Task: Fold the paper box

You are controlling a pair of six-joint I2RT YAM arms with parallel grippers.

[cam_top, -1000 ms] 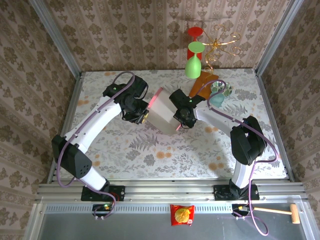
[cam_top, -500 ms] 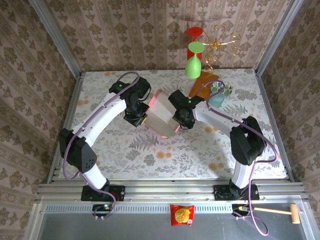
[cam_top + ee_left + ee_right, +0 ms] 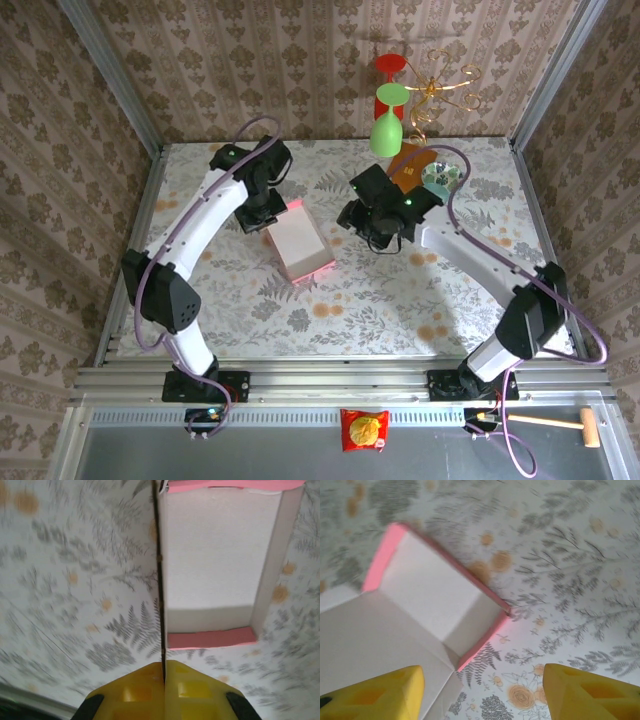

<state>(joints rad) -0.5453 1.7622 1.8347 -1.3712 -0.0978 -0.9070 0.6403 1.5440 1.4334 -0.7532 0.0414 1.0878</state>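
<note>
The paper box (image 3: 300, 245) rests on the floral table as an open tray with a whitish inside and pink edges. My left gripper (image 3: 272, 218) is at its back left corner. In the left wrist view its yellow fingers (image 3: 192, 690) are pressed shut on the thin upright side wall (image 3: 161, 580), with the box's inside (image 3: 215, 555) just right of it. My right gripper (image 3: 365, 228) hovers to the right of the box, apart from it. In the right wrist view this gripper (image 3: 482, 695) stands open with nothing between the fingers, and the box (image 3: 430, 590) lies up and left.
At the back of the table stand green and red glasses (image 3: 386, 130) and a gold wire stand (image 3: 440, 88). An orange-brown packet (image 3: 404, 166) and a shiny disc (image 3: 441, 178) lie beside the right arm. A snack packet (image 3: 363, 430) and a wooden hammer (image 3: 565, 423) sit below the rail.
My right gripper has let go of the box and moved up. The box has dropped from tilted between the grippers onto the table, still held by my left gripper.
</note>
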